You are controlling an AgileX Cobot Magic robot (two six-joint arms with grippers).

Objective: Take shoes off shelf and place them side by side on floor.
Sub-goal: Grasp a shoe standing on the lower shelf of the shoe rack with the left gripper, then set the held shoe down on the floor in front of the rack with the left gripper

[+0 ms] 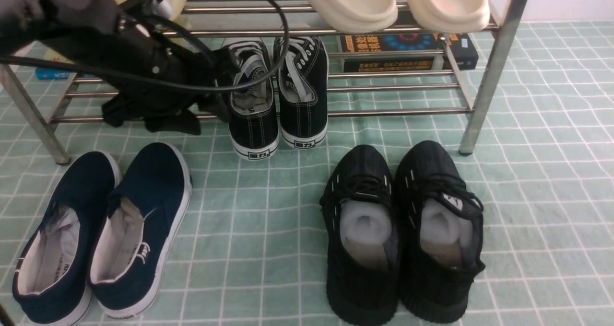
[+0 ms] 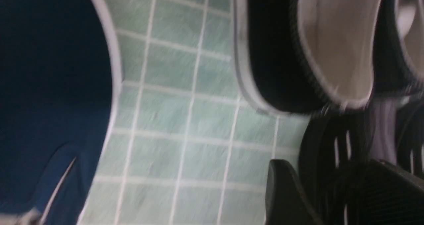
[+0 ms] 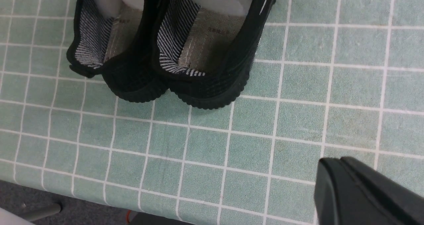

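at the shelf front, the shoes sit side by side.

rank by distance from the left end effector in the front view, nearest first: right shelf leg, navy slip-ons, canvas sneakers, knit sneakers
1. canvas sneakers, beside the left end effector, middle back
2. navy slip-ons, floor, left
3. knit sneakers, floor, right
4. right shelf leg, far right

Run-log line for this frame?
left gripper open beside shoes | shoes side by side, heels past shelf front | right gripper shut over floor
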